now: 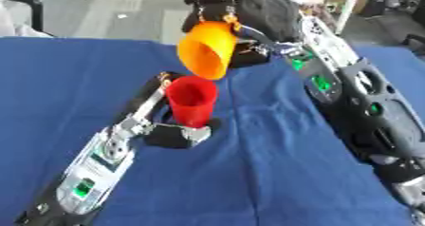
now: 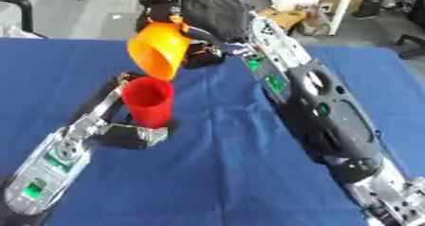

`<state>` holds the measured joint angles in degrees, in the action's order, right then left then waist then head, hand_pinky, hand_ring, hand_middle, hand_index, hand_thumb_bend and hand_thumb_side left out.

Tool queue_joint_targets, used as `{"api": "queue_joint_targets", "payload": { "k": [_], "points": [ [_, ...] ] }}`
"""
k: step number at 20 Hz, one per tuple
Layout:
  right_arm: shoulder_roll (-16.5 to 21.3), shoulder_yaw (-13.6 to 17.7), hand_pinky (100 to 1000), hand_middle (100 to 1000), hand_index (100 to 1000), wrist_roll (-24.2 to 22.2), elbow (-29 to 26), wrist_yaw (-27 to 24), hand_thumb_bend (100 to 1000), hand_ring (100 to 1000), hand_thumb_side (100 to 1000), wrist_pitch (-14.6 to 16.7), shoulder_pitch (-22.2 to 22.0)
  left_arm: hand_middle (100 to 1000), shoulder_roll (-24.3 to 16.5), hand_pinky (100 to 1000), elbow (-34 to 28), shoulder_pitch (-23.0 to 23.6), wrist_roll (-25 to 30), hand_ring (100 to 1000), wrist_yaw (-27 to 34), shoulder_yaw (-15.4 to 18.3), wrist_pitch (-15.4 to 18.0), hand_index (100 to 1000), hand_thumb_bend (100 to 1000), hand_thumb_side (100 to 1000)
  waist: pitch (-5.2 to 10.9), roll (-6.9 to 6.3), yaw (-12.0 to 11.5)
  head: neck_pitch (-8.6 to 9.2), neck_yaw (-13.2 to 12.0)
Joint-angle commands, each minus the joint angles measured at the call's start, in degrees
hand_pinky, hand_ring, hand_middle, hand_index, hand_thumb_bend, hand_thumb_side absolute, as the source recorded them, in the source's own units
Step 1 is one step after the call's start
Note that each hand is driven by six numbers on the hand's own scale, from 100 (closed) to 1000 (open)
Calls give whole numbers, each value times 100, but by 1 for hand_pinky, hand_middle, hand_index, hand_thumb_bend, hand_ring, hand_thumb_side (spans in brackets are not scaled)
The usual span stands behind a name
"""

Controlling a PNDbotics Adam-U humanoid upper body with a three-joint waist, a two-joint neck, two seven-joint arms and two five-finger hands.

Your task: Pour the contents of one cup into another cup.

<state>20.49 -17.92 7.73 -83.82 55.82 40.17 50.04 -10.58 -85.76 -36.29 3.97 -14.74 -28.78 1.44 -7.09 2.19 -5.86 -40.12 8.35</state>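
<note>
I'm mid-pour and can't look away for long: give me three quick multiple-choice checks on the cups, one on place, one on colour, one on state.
1. Where is the orange plastic cup relative to the red plastic cup?
A. Lying beside it on the cloth
B. Above it
C. Nested inside it

2. What colour is the cloth on the table?
A. Blue
B. Green
C. White

3. How does the orange plastic cup sit in the right hand?
A. Upright, mouth up
B. Flat on the table
C. Tipped over, mouth facing down toward the red cup

Answers:
1. B, the orange cup hangs in the air over the red cup's rim.
2. A, blue cloth covers the whole table.
3. C, its open mouth points down; the left hand steadies the upright red cup.
</note>
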Motion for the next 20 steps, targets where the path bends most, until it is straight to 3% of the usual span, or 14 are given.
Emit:
{"api": "queue_joint_targets", "payload": {
  "k": [1, 6, 10, 11, 12, 13, 14, 17, 20],
  "points": [
    [123, 103, 763, 365, 605, 16, 19, -281, 100, 676, 100, -103, 51, 326, -33, 100, 172, -53, -252, 312, -62, 137, 150, 619, 359, 224, 66, -14, 14, 62, -9],
    [103, 123, 743, 349, 593, -38, 7, -734, 100, 670, 100, -221, -6, 352, 10, 101, 756, -17, -673, 342, -133, 281, 503, 630, 403, 249, 53, -3, 37, 62, -8],
    [105, 123, 731, 340, 586, -161, -112, -1111, 100, 666, 100, -304, -42, 374, 45, 148, 1348, 6, -1048, 368, -338, 506, 809, 638, 522, 299, 48, 8, 44, 58, 5],
    [110, 123, 730, 339, 585, -210, -140, -1218, 100, 665, 100, -326, -50, 393, 62, 177, 1513, 6, -1181, 389, -395, 563, 894, 647, 642, 341, 48, 10, 45, 58, 4],
    [118, 125, 729, 339, 584, -283, -173, -1348, 100, 665, 100, -348, -55, 398, 86, 183, 1703, 5, -1382, 393, -472, 589, 997, 651, 668, 349, 47, 11, 49, 59, 1],
    [125, 130, 727, 337, 583, -360, -207, -1463, 100, 664, 100, -368, -60, 460, 105, 252, 1869, 5, -1547, 460, -561, 598, 1099, 684, 925, 398, 45, 14, 53, 62, 1],
    [131, 135, 726, 337, 583, -432, -239, -1561, 100, 664, 100, -386, -67, 482, 121, 276, 2004, 12, -1665, 481, -668, 612, 1193, 694, 987, 396, 43, 16, 56, 64, 1],
    [139, 157, 720, 332, 578, -587, -305, -1772, 100, 662, 100, -440, -101, 609, 155, 409, 2207, 39, -1864, 601, -971, 673, 1383, 761, 1000, 475, 39, 20, 61, 64, 3],
    [137, 187, 709, 324, 572, -679, -345, -1943, 100, 658, 100, -502, -174, 641, 174, 422, 2211, 84, -1989, 627, -1066, 755, 1479, 772, 1000, 545, 32, 17, 64, 61, -2]
  ]
}}
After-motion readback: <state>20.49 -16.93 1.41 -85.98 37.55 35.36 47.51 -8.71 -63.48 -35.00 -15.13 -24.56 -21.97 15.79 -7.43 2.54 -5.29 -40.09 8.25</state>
